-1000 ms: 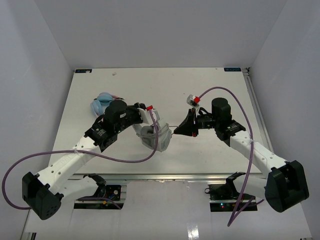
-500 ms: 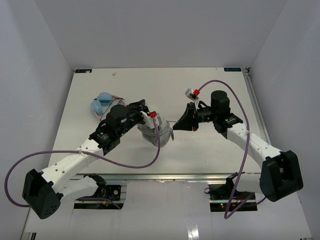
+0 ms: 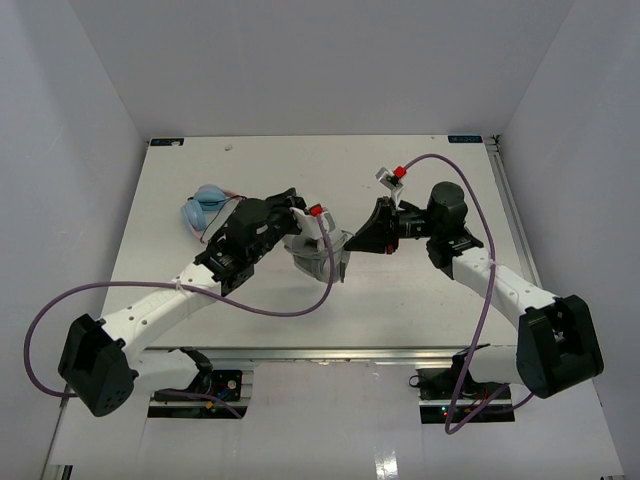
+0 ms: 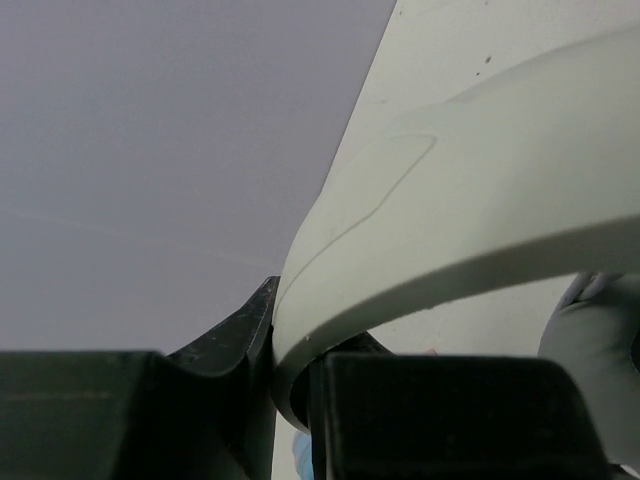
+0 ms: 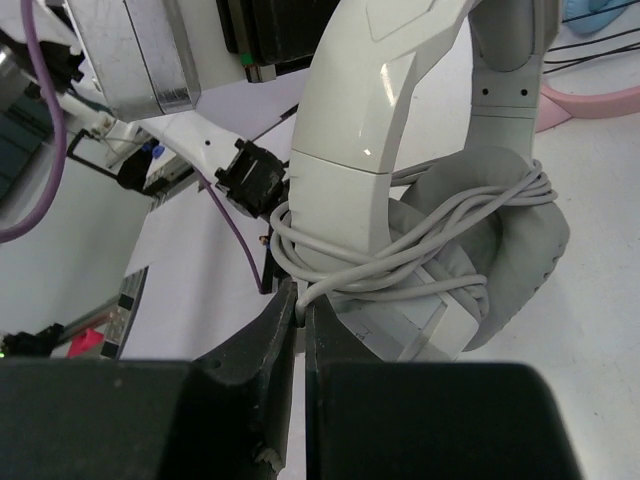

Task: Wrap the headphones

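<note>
The white-and-grey padded headphones (image 3: 318,258) are held up over the middle of the white table (image 3: 420,300), with the headband squeezed tight in the left gripper (image 4: 290,370). The thin grey cable (image 5: 440,225) is wound in many loops, and its end is pinched in the almost shut right gripper (image 5: 300,320). Wrapping looks nearly finished; that end probably needs to be tucked in next.

Headphones (image 5: 345,140), wound cable (image 5: 425,232) apparently pinched in right gripper (image 5: 302,305)

The headphones (image 3: 320,254) are white and grey, the second pair (image 3: 204,209) blue and pink.
</note>
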`<state>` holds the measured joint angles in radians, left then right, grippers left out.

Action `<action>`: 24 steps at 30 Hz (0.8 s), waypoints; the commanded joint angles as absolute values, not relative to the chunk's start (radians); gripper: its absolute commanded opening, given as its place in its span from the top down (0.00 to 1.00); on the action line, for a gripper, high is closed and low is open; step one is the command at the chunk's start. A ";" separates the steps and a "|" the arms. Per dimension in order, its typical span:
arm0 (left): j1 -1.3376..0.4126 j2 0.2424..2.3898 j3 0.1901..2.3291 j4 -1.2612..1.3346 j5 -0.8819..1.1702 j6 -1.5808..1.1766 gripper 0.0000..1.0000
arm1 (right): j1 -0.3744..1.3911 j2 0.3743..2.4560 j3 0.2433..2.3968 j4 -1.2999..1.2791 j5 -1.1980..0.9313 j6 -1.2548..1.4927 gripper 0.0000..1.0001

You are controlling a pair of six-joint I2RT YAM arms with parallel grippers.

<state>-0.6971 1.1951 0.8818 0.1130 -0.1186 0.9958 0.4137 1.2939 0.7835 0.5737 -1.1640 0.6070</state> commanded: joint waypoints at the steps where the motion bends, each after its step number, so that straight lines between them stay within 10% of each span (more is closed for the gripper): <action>1: -0.649 1.301 1.001 -0.129 -0.446 0.913 1.00 | 0.429 1.314 0.795 0.836 -1.205 0.822 0.92; 24: -0.696 1.575 1.133 -0.335 -0.719 0.571 1.00 | 0.435 1.417 0.801 0.928 -0.799 1.166 0.92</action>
<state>-0.7128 1.5141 1.1675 -0.2625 -0.5594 0.5680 0.4204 1.4240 0.7703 0.5998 -0.7136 0.9950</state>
